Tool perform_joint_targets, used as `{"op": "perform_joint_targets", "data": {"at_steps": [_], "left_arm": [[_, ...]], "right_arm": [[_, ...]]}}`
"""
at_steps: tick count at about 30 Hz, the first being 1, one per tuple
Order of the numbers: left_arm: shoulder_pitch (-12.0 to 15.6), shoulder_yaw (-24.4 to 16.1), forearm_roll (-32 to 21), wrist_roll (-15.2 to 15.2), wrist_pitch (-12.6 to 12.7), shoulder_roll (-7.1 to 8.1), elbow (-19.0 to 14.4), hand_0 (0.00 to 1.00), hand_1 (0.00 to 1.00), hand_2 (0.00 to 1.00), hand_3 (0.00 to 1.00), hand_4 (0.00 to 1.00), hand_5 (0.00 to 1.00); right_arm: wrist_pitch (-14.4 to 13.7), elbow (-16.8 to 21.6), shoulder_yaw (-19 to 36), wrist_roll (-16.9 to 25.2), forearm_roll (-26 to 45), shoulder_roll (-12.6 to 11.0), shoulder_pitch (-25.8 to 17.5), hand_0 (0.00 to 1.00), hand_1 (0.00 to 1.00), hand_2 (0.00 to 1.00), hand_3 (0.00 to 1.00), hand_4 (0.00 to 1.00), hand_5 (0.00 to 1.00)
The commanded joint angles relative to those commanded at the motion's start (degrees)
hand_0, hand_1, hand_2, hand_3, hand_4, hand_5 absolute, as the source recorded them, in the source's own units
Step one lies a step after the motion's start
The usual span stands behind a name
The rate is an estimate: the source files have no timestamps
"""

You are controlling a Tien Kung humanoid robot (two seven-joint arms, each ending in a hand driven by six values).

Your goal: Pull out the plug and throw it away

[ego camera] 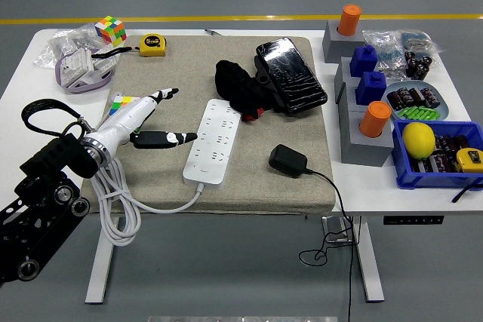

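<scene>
Nearest you, a coiled white cable [113,201] hangs over the front edge of the beige mat [256,186] and runs up into the white power strip [210,141], which lies lengthwise on the mat with every socket bare. To its right, well apart from it, the black plug [287,161] sits unplugged on the mat, its thin black cord [332,194] trailing off the table's near edge. Your left hand [143,122] comes in from the left, fingers spread wide and holding nothing, its thumb stretched toward the strip's left edge and the forefinger pointing up the mat. Your right arm is out of the picture. At the right, a blue bin [434,175] holds a lemon [418,139], beside grey blocks [362,141] topped with orange and blue pieces. Farther back on the mat lie a black cloth bundle [238,84] and a dark phone [290,75]; beyond them, at the far left, sit a yellow tape measure [153,44] and a puzzle cube [110,29].
</scene>
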Motion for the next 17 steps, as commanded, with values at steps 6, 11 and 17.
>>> {"op": "perform_joint_targets", "data": {"at_steps": [6,11,17], "left_arm": [[-0.3,-0.1,0.0,0.0,0.0,-0.01,-0.1,0.953,0.971,0.957,0.998,0.998,0.636],[-0.3,0.0,-0.1,0.1,-0.2,-0.12,0.0,0.953,0.971,0.957,0.998,0.998,0.636],[-0.2,0.0,0.0,0.3,-0.3,-0.19,0.1,0.951,0.966,0.954,0.998,0.998,0.631]], "right_arm": [[0.1,0.0,0.4,0.0,-0.1,0.2,0.0,0.568,0.651,0.671,0.572,0.97,0.512],[0.0,0.1,0.4,0.1,0.0,0.2,0.2,0.568,0.651,0.671,0.572,0.97,0.512],[0.1,0.0,0.6,0.1,-0.1,0.3,0.0,0.568,0.65,0.671,0.572,0.97,0.513]]}}
